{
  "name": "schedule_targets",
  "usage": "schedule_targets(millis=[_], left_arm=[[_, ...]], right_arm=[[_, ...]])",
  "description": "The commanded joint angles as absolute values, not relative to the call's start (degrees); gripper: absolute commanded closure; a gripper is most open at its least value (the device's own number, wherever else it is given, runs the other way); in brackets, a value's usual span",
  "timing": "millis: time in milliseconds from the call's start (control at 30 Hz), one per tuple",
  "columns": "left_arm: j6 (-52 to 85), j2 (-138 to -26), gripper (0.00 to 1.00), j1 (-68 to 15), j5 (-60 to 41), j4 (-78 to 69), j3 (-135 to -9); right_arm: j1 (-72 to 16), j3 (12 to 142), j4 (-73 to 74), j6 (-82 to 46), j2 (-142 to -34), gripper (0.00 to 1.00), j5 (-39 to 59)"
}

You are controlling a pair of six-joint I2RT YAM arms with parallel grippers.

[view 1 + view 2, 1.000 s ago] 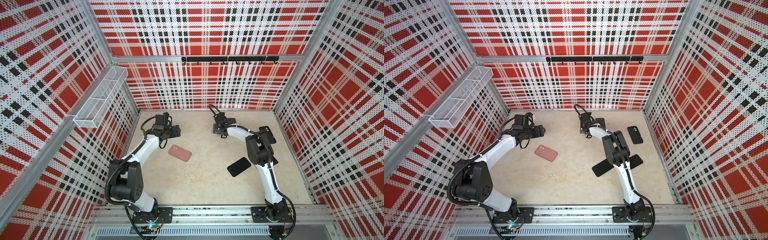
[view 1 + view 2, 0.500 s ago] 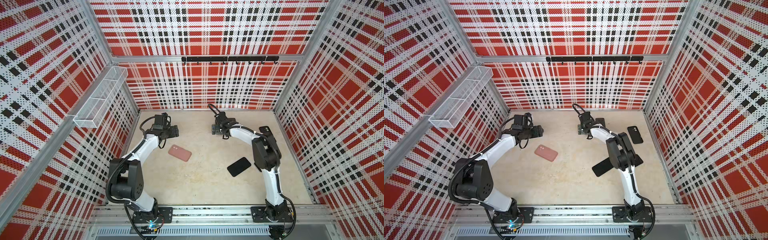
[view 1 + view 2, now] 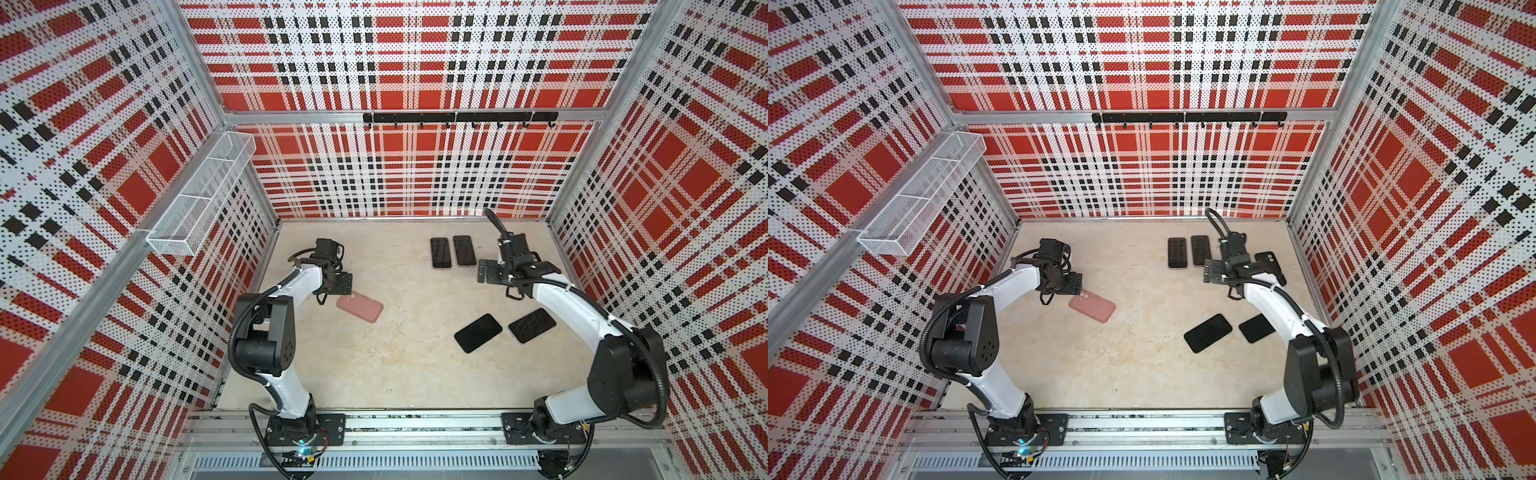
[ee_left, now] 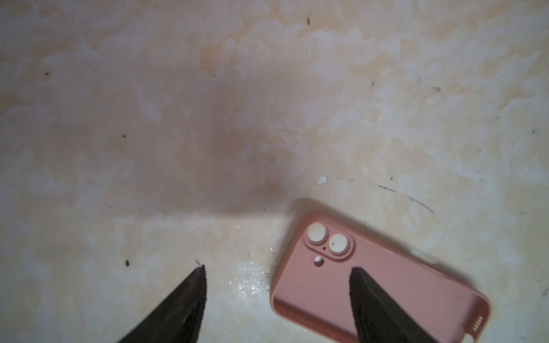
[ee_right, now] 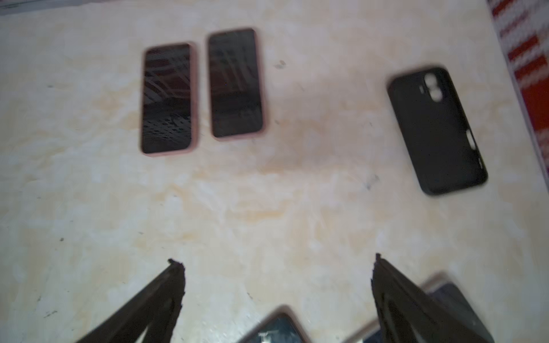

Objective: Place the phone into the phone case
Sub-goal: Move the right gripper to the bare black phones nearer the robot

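The left tool [image 4: 277, 268] hangs spread over the pink case [image 3: 360, 308]; the right tool [image 5: 276, 259] is spread, empty. The step looks like fetching: next, probably, grip a bare phone [image 3: 478, 333].

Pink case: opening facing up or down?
Up. The pink case lies flat on the table, open side up, camera cutouts showing.

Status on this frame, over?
Left pincer open, empty, beside pink case. Right pincer open, empty. Case lies open side up, no phone picked yet; bare phones flat, untouched. Nothing in the way.
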State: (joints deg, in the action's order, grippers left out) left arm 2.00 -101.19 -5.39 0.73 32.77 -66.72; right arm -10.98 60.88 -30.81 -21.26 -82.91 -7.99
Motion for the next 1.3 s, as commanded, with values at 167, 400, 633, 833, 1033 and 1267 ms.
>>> schedule_targets(millis=[167,400,633,833,1033,1267], left_arm=[[-0.36,-106.23,0.26,-3.65,-1.68,34.09,-67.02],[0.77,-108.13,0.33,-4.3,-3.15,33.6,-67.31],[1.87,-108.54,0.56,-6.07,-4.06,33.19,-67.34],[4.82,-108.86,0.7,-8.86,-6.3,33.0,-67.32],[10.73,-108.59,0.74,-11.97,-8.45,32.7,-67.99],[17.36,-109.16,0.8,-18.28,-9.05,32.59,-68.99]], right_arm=[[-3.88,55.94,-39.61,-24.12,-75.93,0.0,-0.78],[-3.14,55.63,-39.55,-23.49,-74.62,0.0,-2.63],[-2.74,54.32,-38.51,-21.04,-73.14,0.0,0.55],[-2.75,53.96,-40.25,-20.09,-71.61,0.02,1.01],[-2.76,55.06,-43.4,-21.29,-72.6,0.06,0.26],[-2.73,53.16,-42.16,-22.53,-72.57,0.1,2.96]])
